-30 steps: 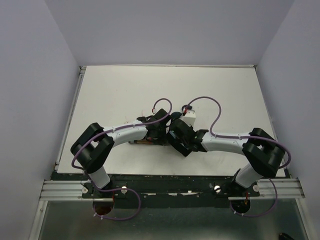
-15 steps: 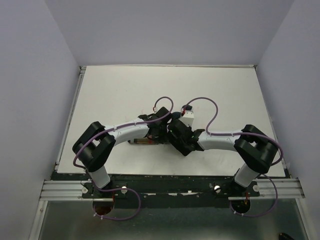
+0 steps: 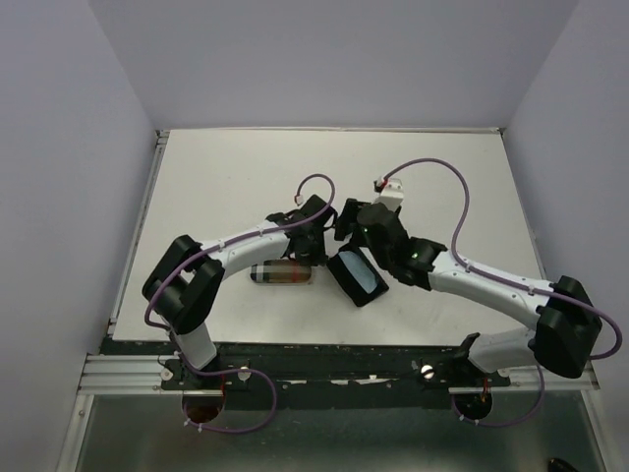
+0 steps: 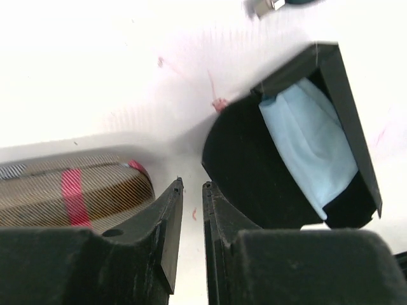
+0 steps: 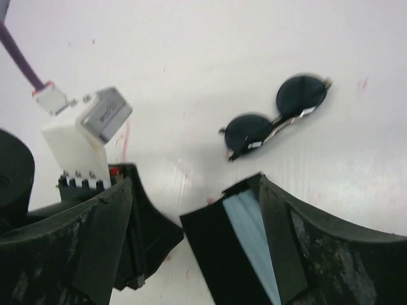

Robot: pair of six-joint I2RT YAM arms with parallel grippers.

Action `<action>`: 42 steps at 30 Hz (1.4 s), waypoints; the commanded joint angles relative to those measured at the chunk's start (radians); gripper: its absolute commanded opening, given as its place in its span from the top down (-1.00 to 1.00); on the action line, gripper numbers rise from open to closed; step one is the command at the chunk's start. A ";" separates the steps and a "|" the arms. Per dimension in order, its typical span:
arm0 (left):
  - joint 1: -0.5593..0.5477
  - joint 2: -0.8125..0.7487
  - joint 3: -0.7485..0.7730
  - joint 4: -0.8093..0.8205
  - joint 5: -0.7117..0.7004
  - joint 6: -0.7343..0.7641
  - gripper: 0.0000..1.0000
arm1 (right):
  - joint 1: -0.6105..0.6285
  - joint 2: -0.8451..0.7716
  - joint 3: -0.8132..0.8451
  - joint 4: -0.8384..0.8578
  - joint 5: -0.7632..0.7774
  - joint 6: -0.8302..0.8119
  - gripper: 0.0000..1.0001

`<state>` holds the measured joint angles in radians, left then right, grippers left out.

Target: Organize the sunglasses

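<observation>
One pair of sunglasses is seen in the right wrist view: a black frame with two dark, roundish lenses joined by a short bridge, and a pale metallic glint along the side pieces. It appears to be folded and is laid flat on the white table, set on a diagonal with one lens higher and to the right and the other lower and to the left. It is placed apart from, though near, the open black case below it in that view.
</observation>
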<state>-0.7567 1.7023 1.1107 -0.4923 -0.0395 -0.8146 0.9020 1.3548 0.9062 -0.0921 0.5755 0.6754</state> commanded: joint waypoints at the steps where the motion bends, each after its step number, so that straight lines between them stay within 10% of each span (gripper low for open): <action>1: 0.057 0.020 0.044 0.015 0.018 0.034 0.42 | -0.122 -0.013 0.078 0.077 -0.026 -0.221 -0.88; 8: 0.076 -0.104 -0.008 -0.009 -0.014 0.052 0.11 | -0.230 0.063 0.192 0.250 -0.461 -1.015 -1.00; 17: 0.076 -0.496 -0.260 -0.061 -0.075 -0.009 -0.78 | -0.277 0.184 0.348 -0.214 -0.766 -1.720 -1.00; 24: 0.083 -0.788 -0.440 -0.107 -0.223 -0.049 -0.97 | -0.337 0.421 0.554 -0.558 -0.735 -1.843 -0.73; 42: 0.108 -0.961 -0.491 -0.204 -0.349 -0.072 -0.97 | -0.380 0.695 0.592 -0.505 -0.752 -1.875 -0.59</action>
<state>-0.6571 0.7486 0.6220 -0.6670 -0.3386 -0.8841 0.5419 2.0125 1.4582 -0.5797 -0.1471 -1.1774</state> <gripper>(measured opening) 0.987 0.806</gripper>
